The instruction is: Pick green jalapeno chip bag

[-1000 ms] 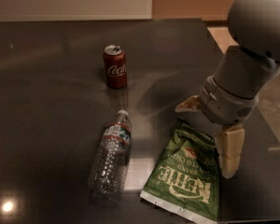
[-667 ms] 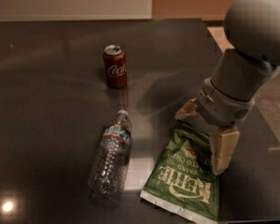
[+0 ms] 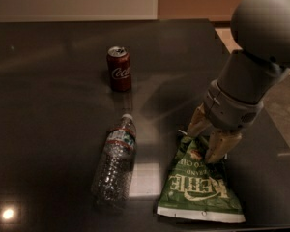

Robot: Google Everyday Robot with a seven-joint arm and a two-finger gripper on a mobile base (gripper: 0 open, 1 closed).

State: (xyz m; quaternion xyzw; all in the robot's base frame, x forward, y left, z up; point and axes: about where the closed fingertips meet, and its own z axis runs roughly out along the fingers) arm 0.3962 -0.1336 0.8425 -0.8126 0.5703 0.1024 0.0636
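Note:
The green jalapeno chip bag [image 3: 199, 187] lies flat on the dark table, with white "Kettle" lettering and its white bottom edge toward the front. My gripper [image 3: 201, 146] hangs from the grey arm [image 3: 246, 86] and is down at the bag's top edge. Its two tan fingers [image 3: 219, 146] stand on either side of the crinkled top, still a little apart. The bag rests on the table.
A clear plastic water bottle [image 3: 115, 161] lies on its side just left of the bag. A red Coca-Cola can [image 3: 119, 68] stands upright farther back. The dark table [image 3: 43, 105] ends at the right, close behind the arm.
My gripper has come down onto the bag's top edge, and its fingers have drawn closer together around it. The bag has shifted a little to the right; the bottle and can have not moved.

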